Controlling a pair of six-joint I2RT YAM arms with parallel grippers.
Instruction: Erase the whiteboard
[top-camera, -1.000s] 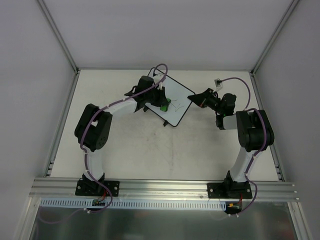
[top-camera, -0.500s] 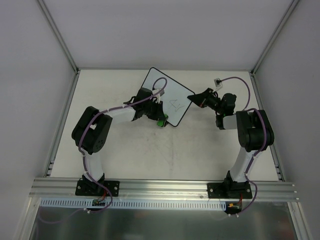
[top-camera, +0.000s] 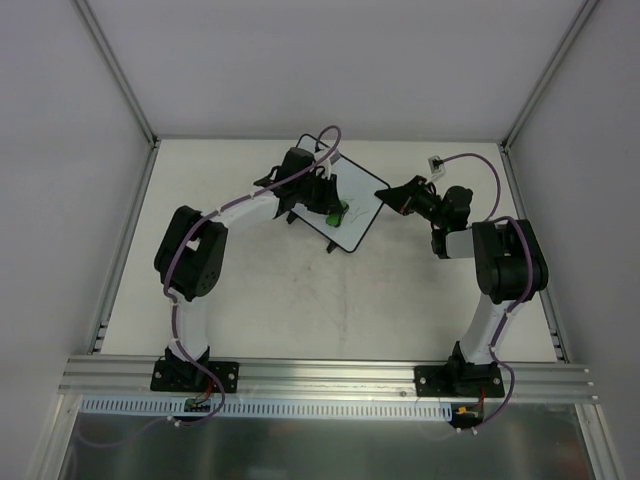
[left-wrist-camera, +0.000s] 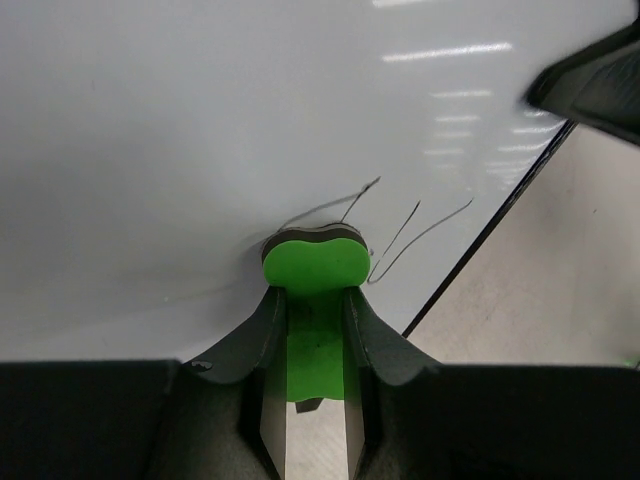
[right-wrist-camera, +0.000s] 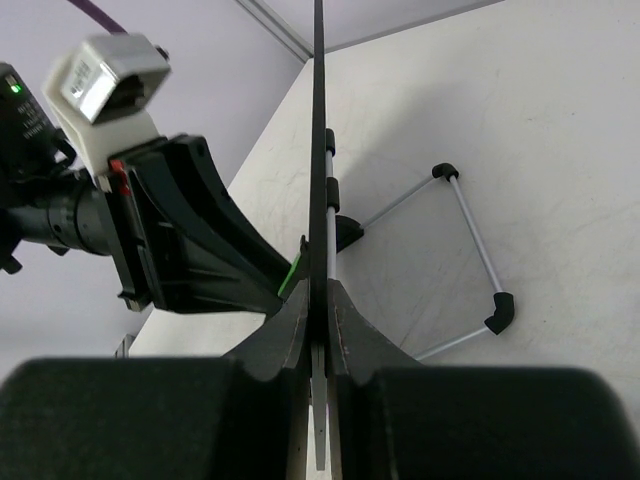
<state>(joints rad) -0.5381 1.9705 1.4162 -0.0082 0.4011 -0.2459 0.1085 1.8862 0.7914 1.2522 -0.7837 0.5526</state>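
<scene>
The whiteboard (top-camera: 362, 188) stands tilted at the back middle of the table, held up on its wire stand (right-wrist-camera: 470, 240). My left gripper (top-camera: 333, 208) is shut on the green eraser (top-camera: 338, 212) and presses it against the board's face. In the left wrist view the eraser (left-wrist-camera: 314, 262) touches the board (left-wrist-camera: 200, 120) right beside thin pen scribbles (left-wrist-camera: 400, 235), with my gripper (left-wrist-camera: 313, 300) behind it. My right gripper (top-camera: 385, 200) is shut on the board's right edge. In the right wrist view the board (right-wrist-camera: 319, 120) is edge-on between that gripper's (right-wrist-camera: 320, 300) jaws.
The right arm's small white wrist camera, with a purple cable, is above the back right of the table. Aluminium rails (top-camera: 128, 240) and grey walls border the table. The left arm's wrist and camera (right-wrist-camera: 110, 70) are close to the board's face.
My left gripper swept the eraser down off the board's lower edge, then back up onto the board, now over the scribbles. The right gripper and the board have stayed still.
</scene>
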